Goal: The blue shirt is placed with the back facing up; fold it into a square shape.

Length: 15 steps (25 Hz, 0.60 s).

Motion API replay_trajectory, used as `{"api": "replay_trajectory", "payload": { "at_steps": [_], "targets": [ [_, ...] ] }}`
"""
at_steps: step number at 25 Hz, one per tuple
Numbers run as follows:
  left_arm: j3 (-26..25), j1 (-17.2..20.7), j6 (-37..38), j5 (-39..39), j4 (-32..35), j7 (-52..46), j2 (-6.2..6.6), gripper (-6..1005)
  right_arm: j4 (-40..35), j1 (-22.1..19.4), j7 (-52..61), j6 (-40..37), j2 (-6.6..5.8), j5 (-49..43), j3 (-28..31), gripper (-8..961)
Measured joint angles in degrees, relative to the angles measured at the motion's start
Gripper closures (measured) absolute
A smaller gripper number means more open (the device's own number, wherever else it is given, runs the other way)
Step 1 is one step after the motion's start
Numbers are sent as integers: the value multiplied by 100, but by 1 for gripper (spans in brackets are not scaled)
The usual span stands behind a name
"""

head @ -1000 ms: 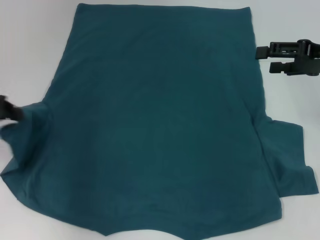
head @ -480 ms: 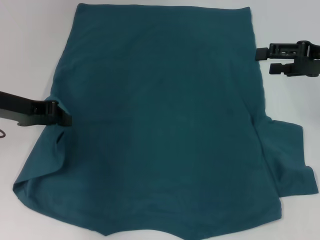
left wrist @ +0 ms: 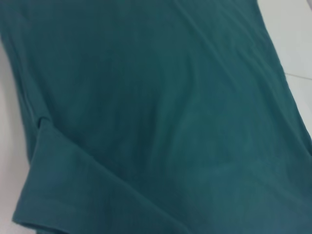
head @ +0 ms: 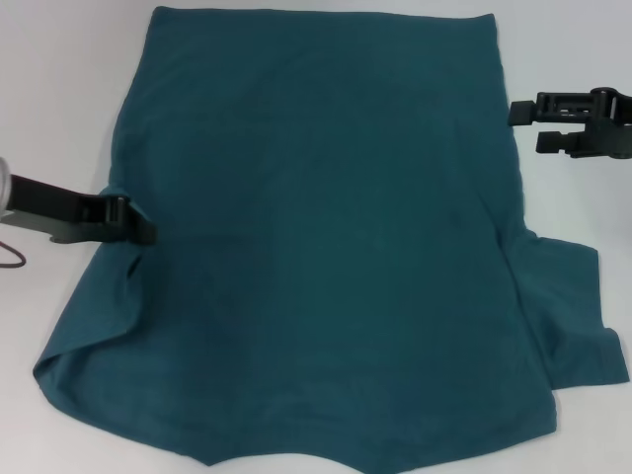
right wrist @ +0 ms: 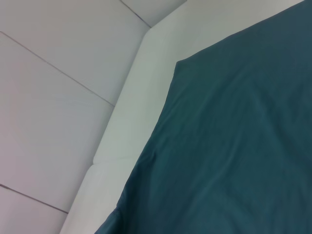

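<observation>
Two grippers here: left gripper (head: 138, 229) is clenched on the sleeve of the blue shirt (head: 326, 237), soft plain knit lying flat (mostly) on the white table (head: 59, 89). Since a moment ago it's dragged that sleeve further inward. Right gripper (head: 528, 126) hangs released by the shirt's far right edge.

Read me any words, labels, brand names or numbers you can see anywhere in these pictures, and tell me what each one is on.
None: no readable text shows in any view.
The blue shirt shows only plain fabric on its upper side, with no lettering or tag in sight.
The left gripper, the right gripper and the white table carry no legible marking either.
</observation>
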Motion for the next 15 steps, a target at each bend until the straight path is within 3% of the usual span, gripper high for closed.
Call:
{"api": "replay_trajectory", "payload": {
  "at_steps": [4, 8, 11, 15],
  "targets": [
    [606, -11, 42, 23, 212, 369, -78, 962, 0, -14, 0, 16, -12, 0, 4, 39],
    [1058, 221, -54, 72, 938, 606, -354, 889, 0, -20, -1, 28, -15, 0, 5, 39],
    [964, 340, -107, 130, 1331, 615, -471, 827, 0, -23, 0, 29, -15, 0, 5, 39],
    [345, 365, -13, 56, 1214, 553, -399, 744, 0, -42, -3, 27, -17, 0, -17, 39]
  ]
}}
